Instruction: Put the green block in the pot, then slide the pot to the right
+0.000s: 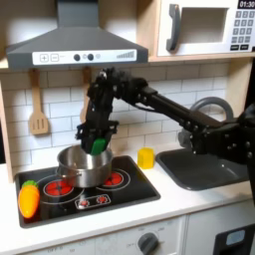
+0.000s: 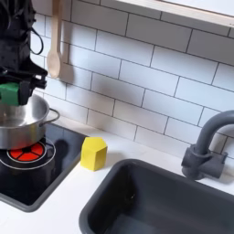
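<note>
Pincer holds green block over pot, yellow block nearby.

Carrot: orange with a green top, lying at the stove's edge on the first exterior view's left.
Yellow block: upright on the counter, between stove and sink.
Stove: black, red burner rings.
Sink: dark basin with a grey faucet.
Wooden spatula: hanging on the tiled wall.
Microwave: top right in the first exterior view.
</note>
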You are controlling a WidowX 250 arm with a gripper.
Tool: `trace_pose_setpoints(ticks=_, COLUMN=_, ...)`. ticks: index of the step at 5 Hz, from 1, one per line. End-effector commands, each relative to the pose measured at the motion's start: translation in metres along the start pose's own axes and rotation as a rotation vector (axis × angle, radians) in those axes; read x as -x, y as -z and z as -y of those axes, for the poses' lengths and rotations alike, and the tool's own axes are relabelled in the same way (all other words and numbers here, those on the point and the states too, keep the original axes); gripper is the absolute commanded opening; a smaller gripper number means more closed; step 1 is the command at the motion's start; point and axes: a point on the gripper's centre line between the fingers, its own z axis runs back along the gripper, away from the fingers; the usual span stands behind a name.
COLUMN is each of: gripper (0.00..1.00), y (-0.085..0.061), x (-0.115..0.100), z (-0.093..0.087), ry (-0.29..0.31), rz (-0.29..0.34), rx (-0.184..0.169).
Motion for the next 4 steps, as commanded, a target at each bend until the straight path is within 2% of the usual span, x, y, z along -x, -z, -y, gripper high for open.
trace_pose_setpoints(ticks=1, gripper=0.0, y=0.0081, x=-0.0029, z=-0.0038, ry=0.009, rz=0.05, rx=-0.027)
trace_pose_setpoints(ticks=3, gripper=0.0, y=0.0073, x=-0.0096, z=-0.0027, ry=0.003, rz=0.083, rx=-0.024)
trace_pose_setpoints(ticks=4, gripper=0.88, y=0.005, x=-0.0062, z=-0.0039, ry=0.024, rz=0.056, rx=-0.051)
